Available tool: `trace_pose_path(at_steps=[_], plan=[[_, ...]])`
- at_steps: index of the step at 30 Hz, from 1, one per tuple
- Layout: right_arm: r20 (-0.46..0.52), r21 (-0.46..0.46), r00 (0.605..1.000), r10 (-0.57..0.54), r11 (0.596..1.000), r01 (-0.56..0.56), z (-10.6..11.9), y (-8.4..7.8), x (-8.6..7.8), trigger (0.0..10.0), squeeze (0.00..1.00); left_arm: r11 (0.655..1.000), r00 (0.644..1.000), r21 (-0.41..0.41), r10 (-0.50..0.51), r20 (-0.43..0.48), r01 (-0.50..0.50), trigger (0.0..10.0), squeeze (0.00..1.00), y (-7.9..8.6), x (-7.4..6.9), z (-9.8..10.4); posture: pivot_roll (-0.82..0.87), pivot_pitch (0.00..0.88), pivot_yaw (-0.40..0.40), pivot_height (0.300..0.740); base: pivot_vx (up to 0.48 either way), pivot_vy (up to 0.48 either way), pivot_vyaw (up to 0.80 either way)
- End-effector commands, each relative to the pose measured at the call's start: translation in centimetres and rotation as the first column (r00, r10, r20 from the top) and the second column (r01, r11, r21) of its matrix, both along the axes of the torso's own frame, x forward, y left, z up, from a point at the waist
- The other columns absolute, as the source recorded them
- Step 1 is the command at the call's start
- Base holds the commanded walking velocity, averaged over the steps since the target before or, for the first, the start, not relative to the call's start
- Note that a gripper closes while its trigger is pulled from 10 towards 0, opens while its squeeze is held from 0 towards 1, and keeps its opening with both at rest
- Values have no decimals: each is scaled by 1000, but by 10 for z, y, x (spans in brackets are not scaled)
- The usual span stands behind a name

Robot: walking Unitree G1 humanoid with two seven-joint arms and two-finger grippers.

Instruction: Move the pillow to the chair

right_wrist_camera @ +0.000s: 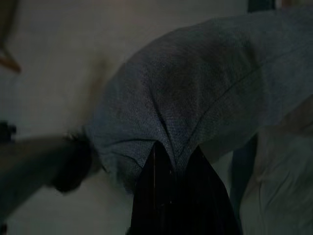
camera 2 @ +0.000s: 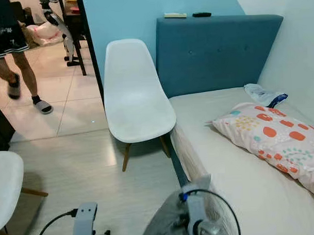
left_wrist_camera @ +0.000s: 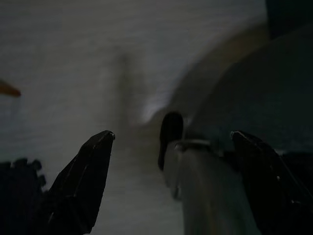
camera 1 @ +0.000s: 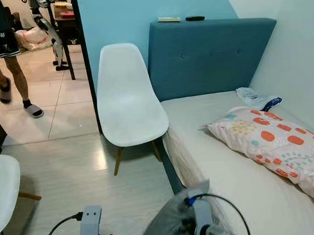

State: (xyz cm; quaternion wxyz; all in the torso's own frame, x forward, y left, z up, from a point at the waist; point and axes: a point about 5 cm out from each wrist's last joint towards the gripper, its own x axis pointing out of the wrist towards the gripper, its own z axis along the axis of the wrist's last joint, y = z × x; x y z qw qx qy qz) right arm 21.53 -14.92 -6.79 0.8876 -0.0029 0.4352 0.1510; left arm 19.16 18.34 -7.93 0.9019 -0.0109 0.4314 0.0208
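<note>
Nearest us hang our left gripper (left_wrist_camera: 171, 147), fingers spread and empty, and our right gripper (right_wrist_camera: 178, 196), pressed closed, while one pillow (camera 1: 274, 142) lies on the bed (camera 1: 221, 177), its length running toward the headboard beside one chair (camera 1: 128, 100).

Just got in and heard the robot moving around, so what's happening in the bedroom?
Only some grey fabric is being handled so far. The patterned pillow lies on the bed, and the white chair stands beside it by the blue headboard. Both arms hang low; the left gripper is open over the floor, and the right gripper is shut on grey fabric. A person walks in the next room.
</note>
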Motion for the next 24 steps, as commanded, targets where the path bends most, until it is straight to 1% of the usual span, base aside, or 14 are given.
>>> trace_pose_path(at_steps=[1,3,4,6,14,15,17,18,19,20,22,24], plan=[[12,-47,1000,-25,999,25,1,-11,1,10000,0,1000,999,9,-7,-38,7,10000,0,-1,-9,-5,25,0,-70,740,0,0,0],[-18,-72,997,-81,994,80,-5,-21,-9,10000,0,1000,998,16,2,-62,-1,10000,0,1,-17,-8,27,0,-70,740,0,0,0],[-18,-72,997,-81,994,80,-5,-21,-9,10000,0,1000,998,16,2,-62,-1,10000,0,1,-17,-8,27,0,-70,740,0,0,0],[-29,-79,993,-113,991,110,-9,-28,-17,10000,0,1000,996,19,19,-86,-17,10000,0,4,-25,-12,27,0,-67,740,0,0,0],[-29,-75,991,-128,989,126,-10,-31,-21,10000,0,999,993,25,24,-114,-21,10000,0,7,-35,-16,23,0,-61,740,0,0,0],[-16,-66,991,-133,989,131,-9,-30,-19,10000,0,999,992,28,20,-128,-17,10000,0,7,-40,-18,24,0,-57,740,0,0,0],[30,-31,990,-136,990,137,-3,-26,-8,10000,0,1000,991,24,9,-132,-6,10000,0,4,-41,-18,23,0,-53,740,120,0,0],[30,-31,990,-136,990,137,-3,-26,-8,10000,0,1000,991,24,9,-132,-6,10000,0,4,-41,-18,23,0,-53,740,240,0,0],[90,-16,990,-109,994,111,5,-21,4,10000,0,1000,991,21,-6,-133,9,10000,0,2,-40,-18,20,0,-50,740,255,0,0],[111,-15,989,-98,995,101,8,-20,9,10000,0,1000,991,20,-13,-132,16,10000,0,1,-40,-18,19,0,-49,740,270,0,0],[123,-14,988,-93,995,95,10,-19,11,10000,0,1000,991,19,-17,-132,20,10000,0,1,-40,-18,19,0,-49,740,270,0,0],[159,3,984,-84,996,85,15,-16,20,10000,0,999,991,19,-27,-132,30,10000,0,0,-39,-18,17,0,-47,740,281,0,0]])
